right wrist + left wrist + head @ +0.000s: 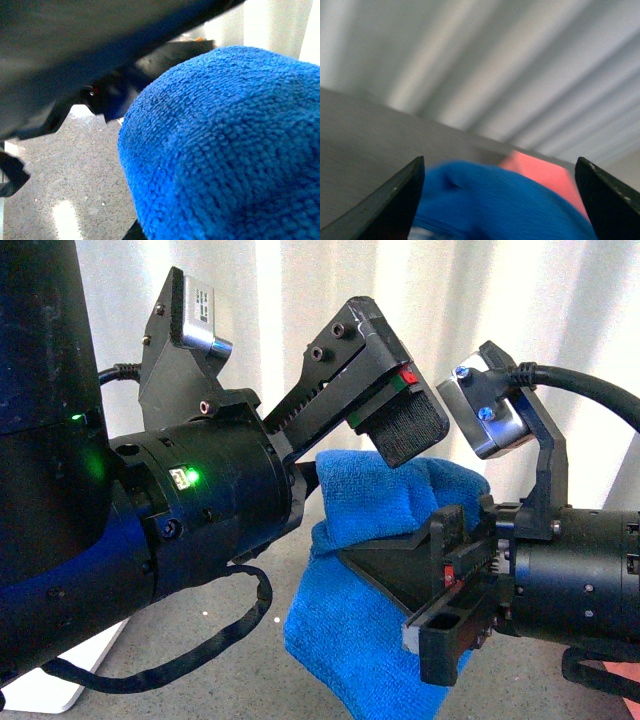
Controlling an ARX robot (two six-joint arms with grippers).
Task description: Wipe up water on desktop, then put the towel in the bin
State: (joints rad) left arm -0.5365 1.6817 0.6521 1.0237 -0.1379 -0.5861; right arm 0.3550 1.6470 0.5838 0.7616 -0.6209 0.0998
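My right gripper point(432, 585) holds the bright blue towel point(345, 640) up above the speckled grey desktop point(240, 680), shut on it, and the cloth hangs in thick folds below the fingers. The left gripper point(392, 410) stands open close above and in front of the towel, not touching it. In the left wrist view the towel point(500, 205) lies blurred between the two spread dark fingertips point(395, 200), with the salmon-pink bin point(545, 175) just beyond it on the desktop point(365, 140). The towel point(230, 150) fills much of the right wrist view and hides that gripper's fingers.
The white flat base of a rack point(55, 685) sits at the near left. A black cable point(200, 660) loops under the left arm. White curtains point(290, 300) close off the back. The left arm's dark body point(100, 50) crosses the right wrist view.
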